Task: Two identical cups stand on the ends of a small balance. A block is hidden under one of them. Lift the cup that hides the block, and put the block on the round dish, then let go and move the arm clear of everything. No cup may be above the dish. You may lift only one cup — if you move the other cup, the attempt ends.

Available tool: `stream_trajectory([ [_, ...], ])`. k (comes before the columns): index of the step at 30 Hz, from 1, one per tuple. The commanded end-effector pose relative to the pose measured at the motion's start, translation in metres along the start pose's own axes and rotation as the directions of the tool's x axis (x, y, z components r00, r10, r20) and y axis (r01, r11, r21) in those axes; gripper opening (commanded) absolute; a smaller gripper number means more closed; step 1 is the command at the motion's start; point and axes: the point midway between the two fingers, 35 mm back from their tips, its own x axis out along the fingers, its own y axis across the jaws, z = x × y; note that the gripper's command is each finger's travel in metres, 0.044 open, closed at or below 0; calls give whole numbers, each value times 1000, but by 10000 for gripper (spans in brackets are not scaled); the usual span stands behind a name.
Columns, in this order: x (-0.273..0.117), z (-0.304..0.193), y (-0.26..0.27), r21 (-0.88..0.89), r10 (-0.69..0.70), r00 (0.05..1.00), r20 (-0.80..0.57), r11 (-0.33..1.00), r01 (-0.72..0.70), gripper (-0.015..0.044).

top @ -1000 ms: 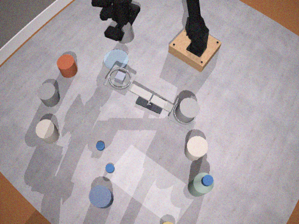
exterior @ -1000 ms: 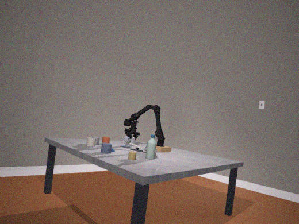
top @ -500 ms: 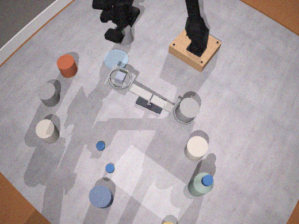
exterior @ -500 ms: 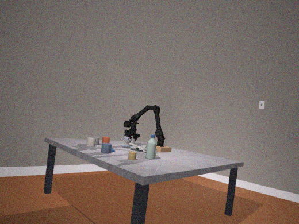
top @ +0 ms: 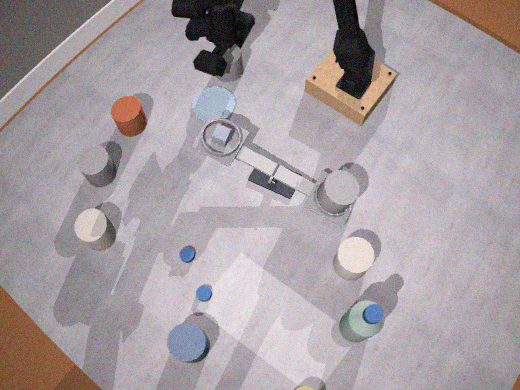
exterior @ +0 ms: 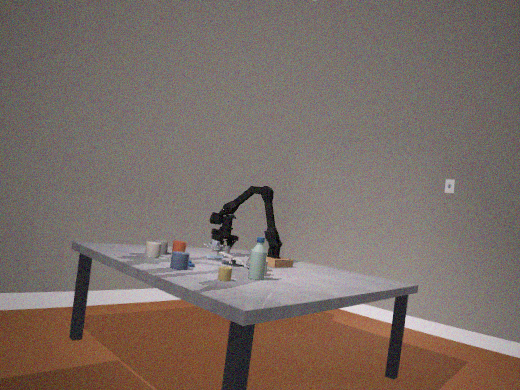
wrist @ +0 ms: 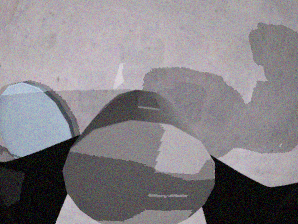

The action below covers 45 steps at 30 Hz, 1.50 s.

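My gripper [top: 224, 59] [wrist: 139, 149] is at the far side of the table, beyond the round light-blue dish [top: 214, 102] [wrist: 28, 121]. Its fingers stand open around a grey cup [top: 235, 64] [wrist: 136, 163], which rests low by the table between them. The pale block [top: 221, 134] sits uncovered inside a ring on the left end of the balance [top: 270, 170], right beside the dish. The other grey cup [top: 339, 190] stands on the right end of the balance. In the exterior view the arm's gripper [exterior: 223, 239] is low over the table.
The arm's wooden base [top: 350, 85] is at the back right. An orange cylinder [top: 128, 115], a grey one [top: 95, 162], two cream ones [top: 91, 226] [top: 355, 256], a blue one [top: 187, 342], two small blue discs [top: 187, 254] [top: 203, 293] and a green bottle [top: 362, 320] stand around.
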Motion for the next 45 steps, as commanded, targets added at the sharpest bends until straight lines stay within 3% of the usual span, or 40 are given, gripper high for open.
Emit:
stream_trajectory([
  [1, -19, 2, 0, -2, 1, 1000, 6, 1000, -1, 440],
  [4, -51, 1, 0, -4, 1, 1000, 11, 1000, -1, 440],
  [9, -53, 1, 0, -4, 1, 1000, 11, 1000, -1, 440],
  [16, -73, -16, 66, -36, 35, 999, 18, 999, -34, 260],
  [29, -107, -102, 208, -101, 22, 1000, 1, 995, -22, 260],
  [45, -90, -109, 215, -104, 21, 1000, 0, 994, -21, 260],
])
